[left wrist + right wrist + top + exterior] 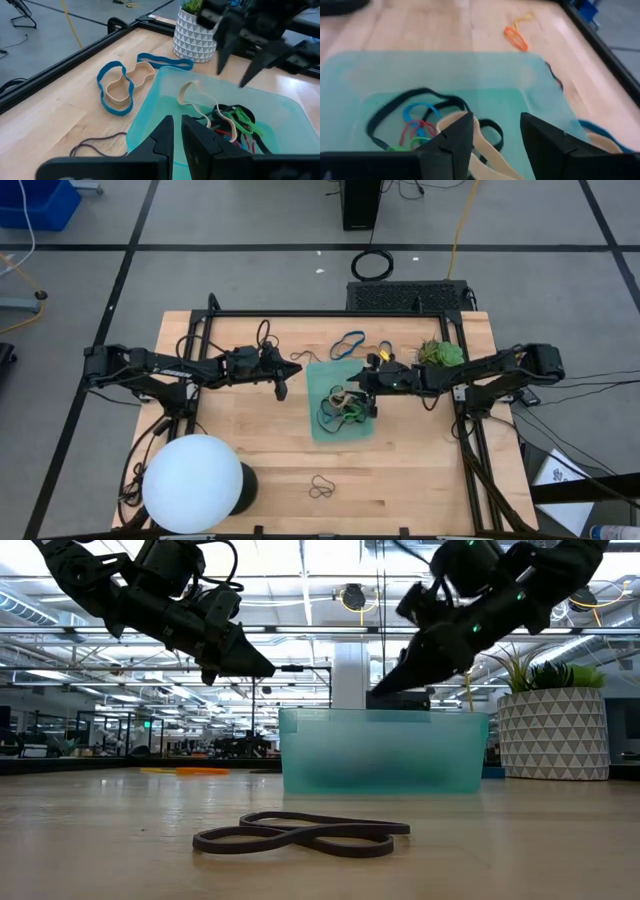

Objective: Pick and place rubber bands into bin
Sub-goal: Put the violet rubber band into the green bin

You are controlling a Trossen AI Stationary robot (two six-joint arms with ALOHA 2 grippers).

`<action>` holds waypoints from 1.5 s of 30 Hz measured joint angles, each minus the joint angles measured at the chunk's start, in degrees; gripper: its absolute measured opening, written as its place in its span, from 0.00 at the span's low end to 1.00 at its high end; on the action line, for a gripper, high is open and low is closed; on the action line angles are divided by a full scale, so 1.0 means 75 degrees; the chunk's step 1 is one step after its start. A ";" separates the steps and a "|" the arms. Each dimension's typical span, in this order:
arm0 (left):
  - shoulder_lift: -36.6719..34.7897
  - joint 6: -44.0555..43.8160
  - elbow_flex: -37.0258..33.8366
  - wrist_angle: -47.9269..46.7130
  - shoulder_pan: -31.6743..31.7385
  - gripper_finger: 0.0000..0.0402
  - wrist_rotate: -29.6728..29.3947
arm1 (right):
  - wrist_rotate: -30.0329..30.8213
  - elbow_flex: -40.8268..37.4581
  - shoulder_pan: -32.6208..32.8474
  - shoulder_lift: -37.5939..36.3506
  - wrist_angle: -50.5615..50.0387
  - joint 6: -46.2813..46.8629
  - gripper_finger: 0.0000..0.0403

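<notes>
- Your right gripper (366,402) hangs over the bin (335,430), center of the high view; jaws spread apart, nothing pinched between them in the right wrist view.
- A tan band (487,145) lies under and between the right gripper's fingers (452,140), draping into the bin; can't tell if it touches them.
- Your left gripper (281,388) sits just left of the bin, above the table, fingers (162,140) nearly together, nothing seen between them.
- Bin's long axis runs top to bottom in the high view, slightly tilted; it holds a tangle of rubber bands (235,125): black, green, red, blue, tan.
- Blue and tan bands (122,87) lie flat on the table (420,470) just above the bin in the high view, stretched left to right.
- Black band (321,487) lies alone, lower center of the high view, well apart from the bin; long axis left to right in the low view (300,833).
- Orange band (516,37) lies on the wood beyond the bin in the right wrist view.
- Potted plant (440,353) is upper right, white globe (193,483) lower left.
</notes>
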 joint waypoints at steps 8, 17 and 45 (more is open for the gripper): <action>0.0000 -0.0439 0.0002 -0.0012 0.0000 0.10 0.0043 | -0.0002 0.0003 0.0881 -0.1194 -0.1032 0.0306 0.39; 0.0000 -0.0541 0.0000 0.0798 -0.0134 0.10 0.0911 | 0.0932 0.0000 0.2065 -0.1460 -0.2912 0.0843 0.40; -0.0003 -0.0380 0.0000 0.1478 -0.0597 0.11 0.0793 | 0.1376 -0.2989 0.3480 -0.4576 -0.0758 0.1387 0.39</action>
